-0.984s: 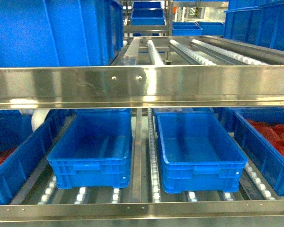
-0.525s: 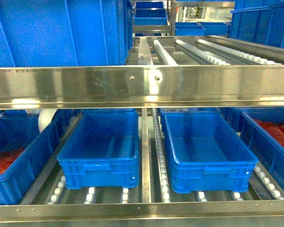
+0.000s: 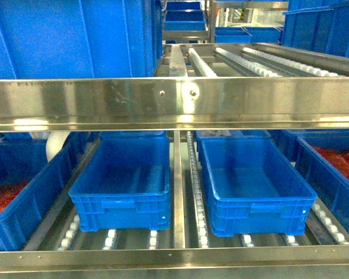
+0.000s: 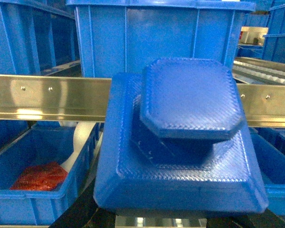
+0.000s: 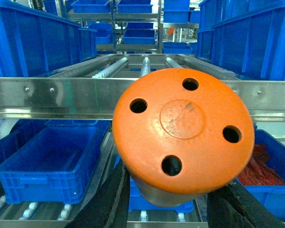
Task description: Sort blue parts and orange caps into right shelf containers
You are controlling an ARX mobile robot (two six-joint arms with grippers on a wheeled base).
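Little of our body shows, and only from the wrist cameras. Of the right pincer (image 5: 173, 192) we see two broad fingers, one (image 5: 107, 202) on its left side and one (image 5: 235, 206) on its right, both matte black and ribbed, with ridges and grooves across them. A thin paler line runs along the inner edge of the left-side finger; the right-side one has a softly rounded upper edge. Of the left pincer (image 4: 178, 209) we see only dark slivers low down, a black finger (image 4: 78, 211) on its left side and a narrower dark strip on its right. Their shape we cannot make out.
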